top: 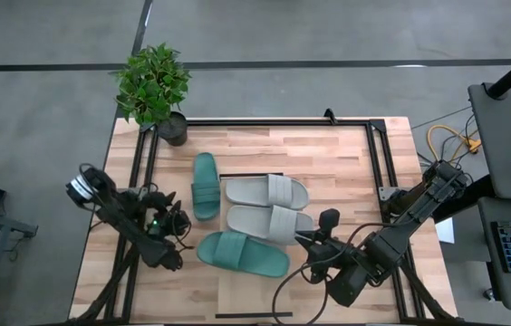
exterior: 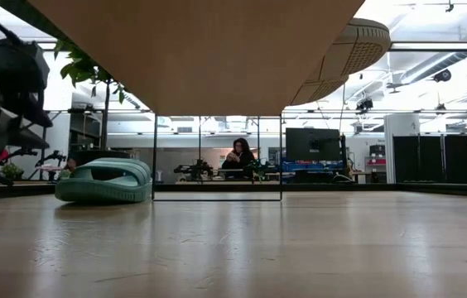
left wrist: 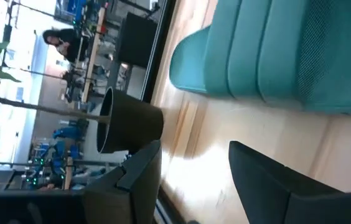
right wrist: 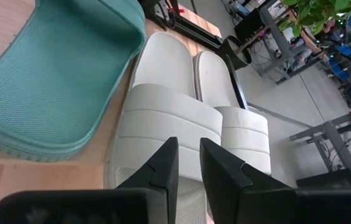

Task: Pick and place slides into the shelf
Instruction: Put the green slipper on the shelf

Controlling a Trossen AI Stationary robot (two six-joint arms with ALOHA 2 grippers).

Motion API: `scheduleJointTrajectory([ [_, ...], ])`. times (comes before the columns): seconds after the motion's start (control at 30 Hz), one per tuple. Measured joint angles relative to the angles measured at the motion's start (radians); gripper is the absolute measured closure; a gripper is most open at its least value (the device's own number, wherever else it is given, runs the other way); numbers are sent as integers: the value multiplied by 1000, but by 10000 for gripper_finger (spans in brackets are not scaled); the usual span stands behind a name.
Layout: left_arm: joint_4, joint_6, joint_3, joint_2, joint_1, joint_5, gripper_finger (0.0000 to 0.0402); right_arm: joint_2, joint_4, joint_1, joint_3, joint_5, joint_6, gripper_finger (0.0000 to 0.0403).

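Observation:
Two light grey slides (top: 267,191) (top: 269,223) lie side by side, flanked by one teal slide (top: 205,186) to their left and another (top: 242,254) on their near side. The low view shows the pale shelf (exterior: 192,50) from below, with a grey sole (exterior: 345,50) sticking out past its right edge. A teal slide (exterior: 105,180) rests sole-down on the tabletop. My left gripper (top: 179,225) is open, short of the left teal slide (left wrist: 275,56). My right gripper (right wrist: 188,168) is open by a narrow gap, over the nearer grey slide (right wrist: 163,118). My right gripper stands from above over the end of the nearer grey slide (right wrist: 188,202), behind its strap (right wrist: 169,112). Whether its fingertips (right wrist: 163,165) touch the footbed, I cannot tell.
A potted plant (top: 156,86) stands at the far left corner, and its dark pot (left wrist: 129,121) lies beyond my left gripper. Black frame rails (top: 378,163) run along the table's sides and far edge. A person (exterior: 239,156) sits in the room behind. Bare wood (top: 328,163) lies right of the slides.

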Motion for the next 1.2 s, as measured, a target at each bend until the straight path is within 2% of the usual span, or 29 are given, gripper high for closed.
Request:
scheduleJointTrajectory([
  [0.27, 110, 19, -15, 22, 0, -116, 229, 0, 0, 0, 0, 2, -2, 339],
  [0.47, 244, 184, -39, 4, 0, -116, 229, 0, 0, 0, 0, 2, -3, 344],
  [0.8, 372, 191, -116, 2, 4, -175, 229, 0, 1, -1, 0, 3, -3, 343],
  [1.0, 454, 222, -121, 2, 8, -241, 229, 0, 1, -1, 0, 3, -3, 342],
  [1.2, 499, 264, -136, 2, 56, -242, 229, 0, 2, -1, 0, 3, -3, 344],
])
